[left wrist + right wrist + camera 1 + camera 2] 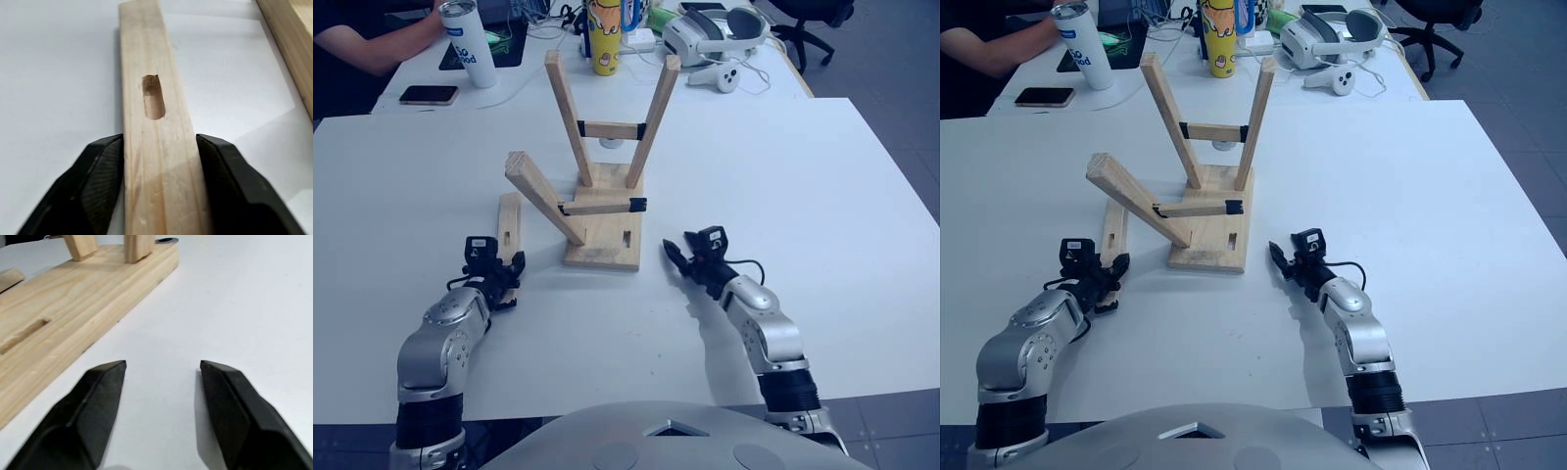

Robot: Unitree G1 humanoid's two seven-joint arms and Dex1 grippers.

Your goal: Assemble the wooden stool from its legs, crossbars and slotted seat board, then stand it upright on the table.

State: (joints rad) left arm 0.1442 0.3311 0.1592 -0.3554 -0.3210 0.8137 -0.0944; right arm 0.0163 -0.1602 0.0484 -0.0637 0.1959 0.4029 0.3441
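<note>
Three legs point(566, 108) stand in the seat board point(607, 247) mid-worktop point(822, 196); the fourth leg point(509, 220) lies flat just beside it. Fingers of the left gripper point(501, 276) clamp its near end; those of the right gripper point(164, 377) stand apart. Light, stiff wood: probably best held across the narrow sides, clear of the slot point(153, 97).

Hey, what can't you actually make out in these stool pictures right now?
Loose leg: near end hidden by left gripper in eye views, cut off by left wrist view's edge.
Fitted legs: tops cut off by right wrist view's edge.
Seat board underside: against the table.
</note>
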